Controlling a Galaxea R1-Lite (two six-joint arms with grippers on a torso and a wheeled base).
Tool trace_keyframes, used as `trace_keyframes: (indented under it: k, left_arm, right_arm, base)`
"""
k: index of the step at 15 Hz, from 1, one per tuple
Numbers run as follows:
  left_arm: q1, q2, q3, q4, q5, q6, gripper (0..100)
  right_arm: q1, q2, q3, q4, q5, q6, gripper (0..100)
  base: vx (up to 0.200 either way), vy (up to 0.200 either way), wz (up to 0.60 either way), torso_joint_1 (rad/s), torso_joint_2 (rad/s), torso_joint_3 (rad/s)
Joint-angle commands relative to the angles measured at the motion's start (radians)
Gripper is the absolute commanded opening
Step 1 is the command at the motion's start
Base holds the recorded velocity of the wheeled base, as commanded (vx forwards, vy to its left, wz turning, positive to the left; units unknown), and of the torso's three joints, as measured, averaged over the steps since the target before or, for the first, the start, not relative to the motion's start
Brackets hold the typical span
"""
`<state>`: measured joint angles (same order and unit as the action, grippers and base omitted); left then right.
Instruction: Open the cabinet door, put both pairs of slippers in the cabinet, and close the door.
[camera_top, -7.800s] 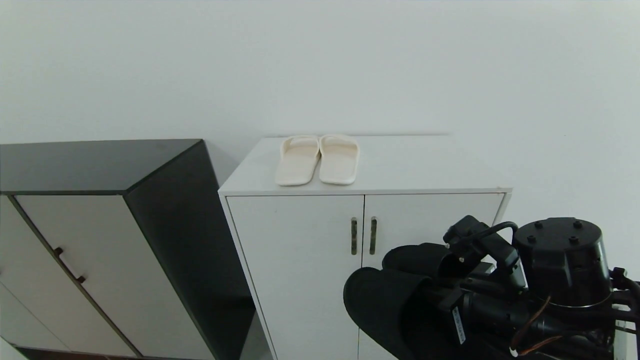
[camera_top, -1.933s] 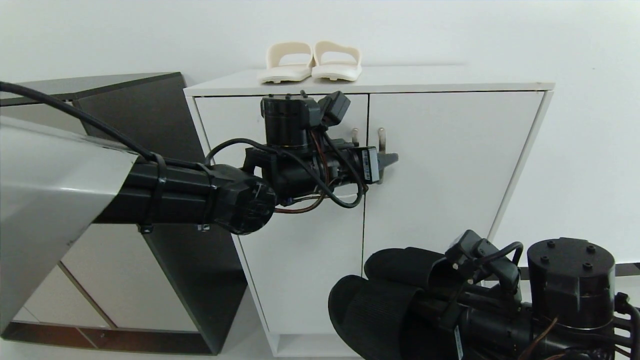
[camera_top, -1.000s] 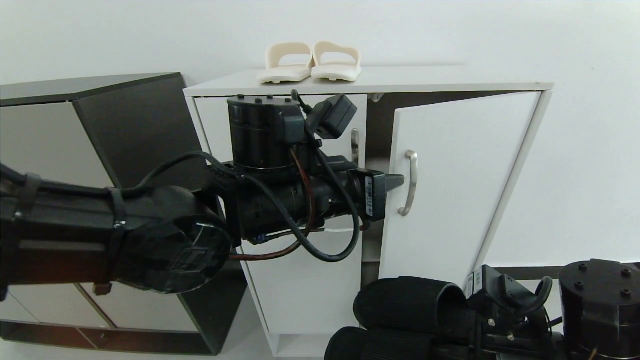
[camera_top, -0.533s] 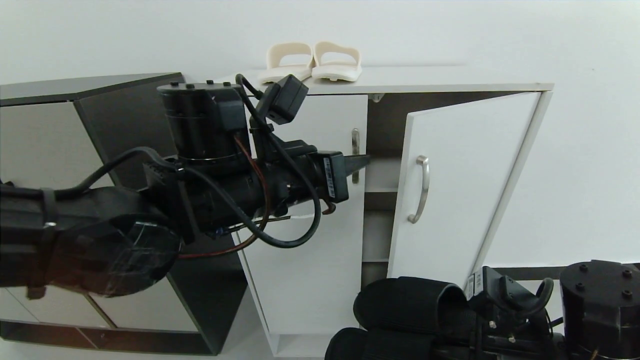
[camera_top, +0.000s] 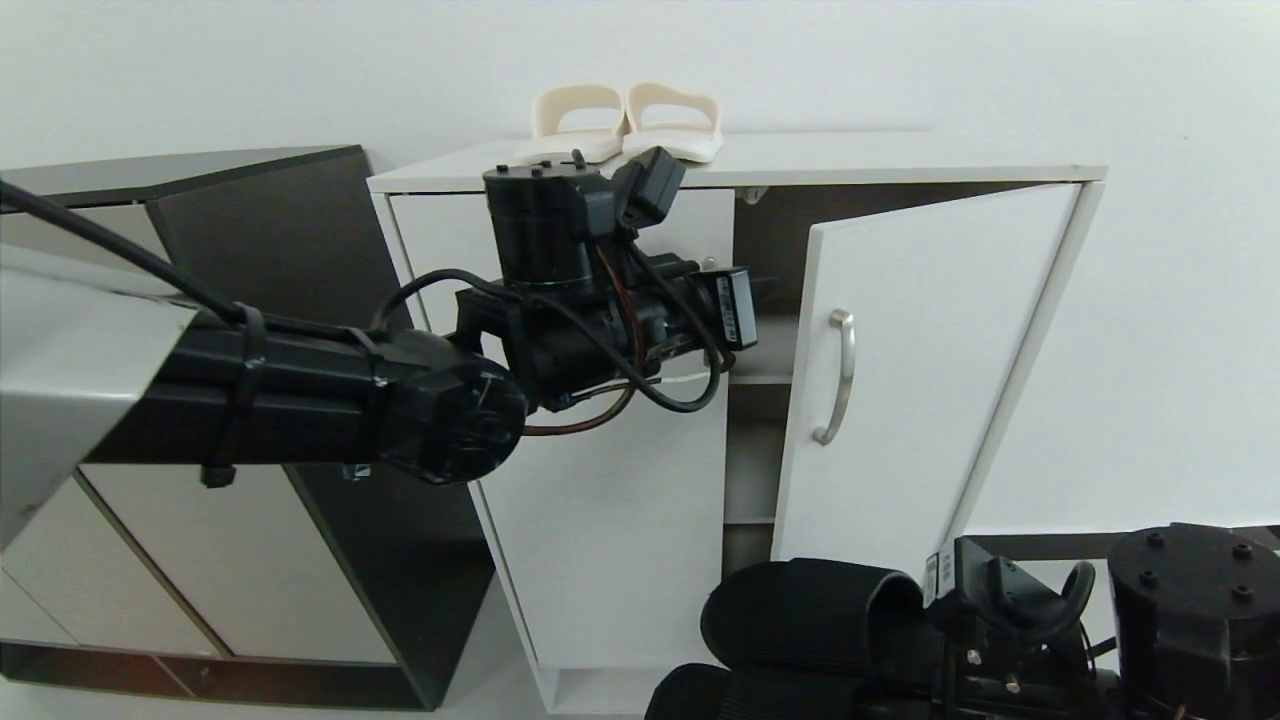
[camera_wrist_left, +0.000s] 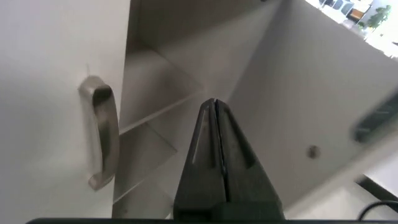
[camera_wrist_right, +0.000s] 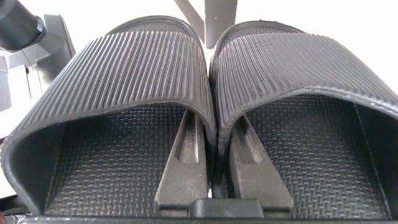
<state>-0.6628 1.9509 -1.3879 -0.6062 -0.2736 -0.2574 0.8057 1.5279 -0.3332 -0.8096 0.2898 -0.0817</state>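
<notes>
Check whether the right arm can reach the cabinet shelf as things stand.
Probably not yet: the right door is only part open, and the left claw sits in the narrow gap before the shelf.

This looks like a home entrance: a white cabinet (camera_top: 600, 560) carrying cream slippers (camera_top: 665, 146) on its top stands against a plain white wall (camera_top: 1000, 70), beside a dark cabinet (camera_top: 270, 230).

Atop the cabinet (camera_top: 850, 160), toward its left: one slipper pair (camera_top: 620, 125). Second cabinet (camera_top: 250, 220) alongside, left. Left gripper (camera_wrist_left: 216, 107) before the gap beside the ajar right door (camera_top: 920, 350). Lower, in front: other slipper pair (camera_top: 800, 620) on the right gripper (camera_wrist_right: 214, 143).
</notes>
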Motion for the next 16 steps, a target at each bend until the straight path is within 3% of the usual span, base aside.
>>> trace_keyframes:
  k: [1, 4, 6, 9, 11, 13, 14, 16]
  left_arm:
    - [-0.005, 0.049, -0.023, 0.006, 0.001, -0.002, 0]
    - [-0.005, 0.049, -0.040, 0.014, 0.002, -0.009, 0]
    - [-0.011, 0.048, -0.042, 0.009, 0.011, -0.009, 0]
    - [-0.143, 0.003, 0.000, -0.021, 0.120, -0.006, 0]
    - [-0.209, -0.024, 0.047, -0.060, 0.126, 0.000, 0]
    - [-0.193, -0.026, 0.049, -0.070, 0.128, -0.002, 0]
    - [-0.158, -0.032, 0.056, -0.076, 0.140, 0.000, 0]
    - [-0.086, -0.084, 0.095, -0.099, 0.231, -0.002, 0]
  right_arm:
    - [0.001, 0.020, -0.003, 0.000, -0.001, 0.000, 0]
    - [0.006, 0.028, -0.021, 0.013, -0.001, 0.005, 0]
    - [0.026, 0.028, -0.024, 0.041, -0.001, 0.005, 0]
    - [0.110, -0.005, -0.010, 0.050, -0.001, 0.005, 0]
    - [0.127, -0.015, -0.004, 0.063, -0.001, 0.005, 0]
    - [0.121, -0.005, -0.010, 0.061, -0.003, 0.010, 0]
    - [0.107, 0.006, -0.018, 0.059, -0.003, 0.010, 0]
    - [0.043, 0.026, -0.038, 0.058, -0.089, 0.014, 0]
  base:
    - [0.000, 0.000, 0.00, 0.000, 0.00, 0.000]
    - [0.000, 0.000, 0.00, 0.000, 0.00, 0.000]
    - [-0.200, 0.000, 0.00, 0.002, 0.00, 0.000]
    - [-0.200, 0.000, 0.00, 0.001, 0.01, 0.001]
    - [-0.200, 0.000, 0.00, -0.002, 0.00, 0.007]
    - [-0.200, 0.000, 0.00, -0.002, 0.01, 0.007]
    - [0.000, 0.000, 0.00, 0.000, 0.00, 0.000]
    - [0.000, 0.000, 0.00, 0.000, 0.00, 0.000]
